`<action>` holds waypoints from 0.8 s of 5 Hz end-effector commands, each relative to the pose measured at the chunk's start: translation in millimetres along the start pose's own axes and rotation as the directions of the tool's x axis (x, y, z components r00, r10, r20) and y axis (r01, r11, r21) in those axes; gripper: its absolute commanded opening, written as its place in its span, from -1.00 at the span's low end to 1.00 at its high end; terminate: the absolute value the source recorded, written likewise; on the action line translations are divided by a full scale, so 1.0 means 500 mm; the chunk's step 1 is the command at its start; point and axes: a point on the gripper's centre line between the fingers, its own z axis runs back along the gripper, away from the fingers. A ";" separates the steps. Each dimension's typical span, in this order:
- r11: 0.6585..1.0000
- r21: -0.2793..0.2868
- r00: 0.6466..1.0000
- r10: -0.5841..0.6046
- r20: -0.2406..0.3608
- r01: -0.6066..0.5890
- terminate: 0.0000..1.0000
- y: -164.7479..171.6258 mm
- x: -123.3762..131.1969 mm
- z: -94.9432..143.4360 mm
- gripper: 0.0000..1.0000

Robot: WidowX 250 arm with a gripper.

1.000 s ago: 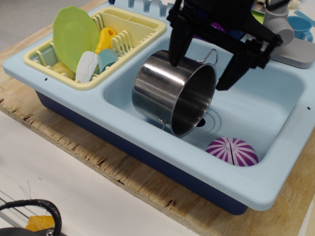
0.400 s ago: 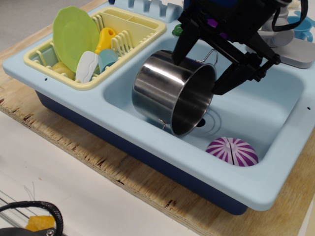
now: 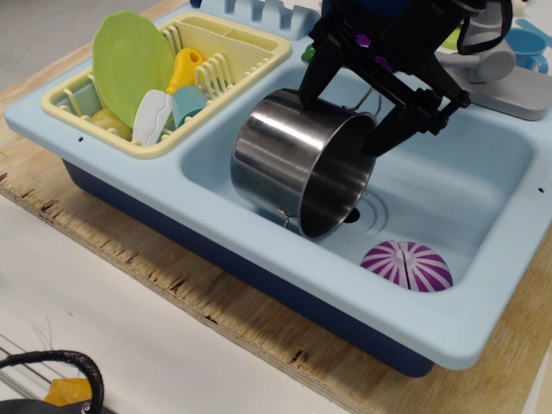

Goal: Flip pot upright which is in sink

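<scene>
The shiny steel pot [image 3: 276, 159] lies on its side in the light-blue sink [image 3: 448, 185], its mouth facing right and toward the front, one wire handle at the top of the rim. My black gripper [image 3: 340, 122] is open just above the pot's upper rim. One finger [image 3: 310, 90] is over the pot's outer wall. The other finger [image 3: 379, 138] is in front of the mouth. The fingers straddle the rim, and I cannot tell whether they touch it.
A purple-and-white striped dome [image 3: 406, 265] lies in the basin's front right corner. A pale yellow dish rack [image 3: 164, 147] with a green plate [image 3: 131, 65] and utensils fills the sink's left side. The grey faucet [image 3: 500, 65] stands at the back right. The sink rests on a wooden board [image 3: 216, 319].
My gripper has tilted and shifted slightly left and down, nearer the pot's upper rim. The pot and the dome have not moved.
</scene>
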 end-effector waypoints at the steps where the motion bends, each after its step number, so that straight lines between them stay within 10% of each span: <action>1: 1.000 0.006 1.000 0.014 -0.024 -0.013 -1.00 0.042 0.019 -0.021 1.00; 2: 1.000 0.006 0.999 0.014 -0.029 -0.013 -1.00 0.068 0.016 -0.037 1.00; 3: 0.999 0.015 0.998 0.040 -0.052 -0.040 -1.00 0.092 -0.001 -0.041 -1.00; 4: 0.998 -0.027 0.997 0.061 -0.052 -0.062 -1.00 0.107 -0.015 -0.039 -1.00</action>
